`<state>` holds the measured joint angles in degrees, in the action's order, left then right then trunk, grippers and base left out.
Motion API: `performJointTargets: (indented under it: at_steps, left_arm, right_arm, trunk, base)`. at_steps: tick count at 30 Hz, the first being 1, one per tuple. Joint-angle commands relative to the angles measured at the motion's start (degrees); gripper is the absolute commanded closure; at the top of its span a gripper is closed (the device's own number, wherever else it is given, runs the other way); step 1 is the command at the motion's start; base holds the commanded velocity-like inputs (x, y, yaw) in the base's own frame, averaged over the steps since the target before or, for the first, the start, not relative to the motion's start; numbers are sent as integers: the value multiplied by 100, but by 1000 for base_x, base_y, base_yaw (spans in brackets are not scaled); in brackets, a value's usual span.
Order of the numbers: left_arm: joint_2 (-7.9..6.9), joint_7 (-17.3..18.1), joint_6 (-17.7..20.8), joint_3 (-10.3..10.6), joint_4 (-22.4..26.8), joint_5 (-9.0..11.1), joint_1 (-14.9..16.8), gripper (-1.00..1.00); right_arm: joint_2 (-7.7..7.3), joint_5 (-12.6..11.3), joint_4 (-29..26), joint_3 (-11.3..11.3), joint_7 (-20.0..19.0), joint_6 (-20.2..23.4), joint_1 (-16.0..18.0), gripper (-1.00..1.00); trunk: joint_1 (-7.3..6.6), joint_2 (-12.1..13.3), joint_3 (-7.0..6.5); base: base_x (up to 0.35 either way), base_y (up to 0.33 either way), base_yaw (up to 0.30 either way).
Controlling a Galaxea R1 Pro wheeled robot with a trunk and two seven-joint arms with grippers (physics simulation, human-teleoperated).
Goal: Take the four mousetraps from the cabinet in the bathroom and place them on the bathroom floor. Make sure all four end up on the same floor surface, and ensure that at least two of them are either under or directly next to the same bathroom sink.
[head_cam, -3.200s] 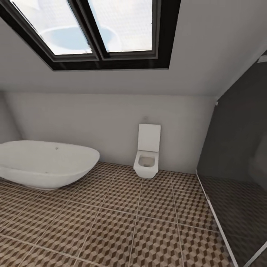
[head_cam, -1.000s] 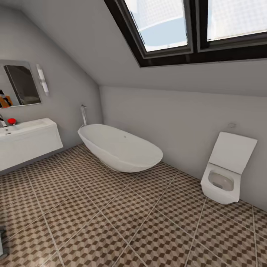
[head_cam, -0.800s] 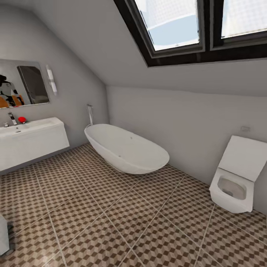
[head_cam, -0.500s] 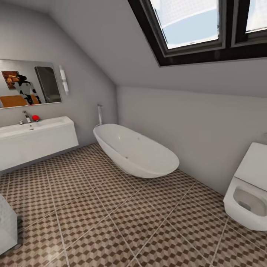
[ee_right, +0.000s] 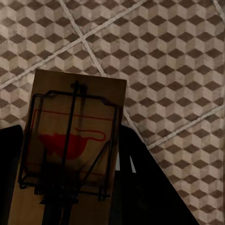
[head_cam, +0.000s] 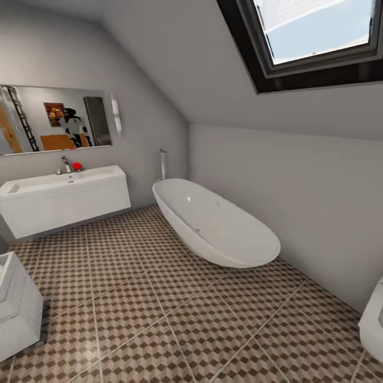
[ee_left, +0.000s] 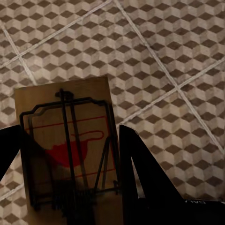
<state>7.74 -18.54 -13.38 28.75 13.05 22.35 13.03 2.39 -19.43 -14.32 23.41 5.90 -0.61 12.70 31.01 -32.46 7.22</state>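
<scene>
**Both grippers loaded, a trap in each, tiled floor below**

You've got a mousetrap (ee_left: 68,150) pinched in your left gripper (ee_left: 70,154), with the dark fingers (ee_left: 140,173) clamped against its two long edges. The board faces the camera, so you can see the wire parts and the red mouse print. Past the fingertips is just the cube-pattern bathroom floor (ee_left: 173,51), well clear of the trap.

It's the same on the other side: your right gripper (ee_right: 70,159) is closed on a second mousetrap (ee_right: 75,145), held a bit tilted, with the floor (ee_right: 178,56) beyond it too.

From the head view, the sink (head_cam: 64,181) is on the white wall unit at the left under the mirror (head_cam: 53,117). The bathtub (head_cam: 213,223) sits along the right-hand wall. A sliver of toilet (head_cam: 372,324) shows at the right edge, and a white box-like thing (head_cam: 18,308) at the lower left.
</scene>
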Motion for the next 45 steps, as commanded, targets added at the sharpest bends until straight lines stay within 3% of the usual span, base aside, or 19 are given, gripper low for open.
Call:
performJointTargets:
  at_steps: [1,23,45]
  left_arm:
    - [0,-53,-14,52,-4,24,7,100]
    - [0,-53,-12,52,-4,39,7,100]
    - [0,-53,-15,52,-4,47,7,100]
  right_arm:
    - [-2,-78,-5,50,34,-9,4,100]
    - [2,-78,0,54,34,-10,4,100]
    - [7,-78,0,58,34,-12,4,100]
  trunk:
    - [5,-8,10]
    - [5,-8,11]
    - [5,-8,11]
  base:
    - [265,-95,120]
    - [233,-2,234]
    - [237,141,292]
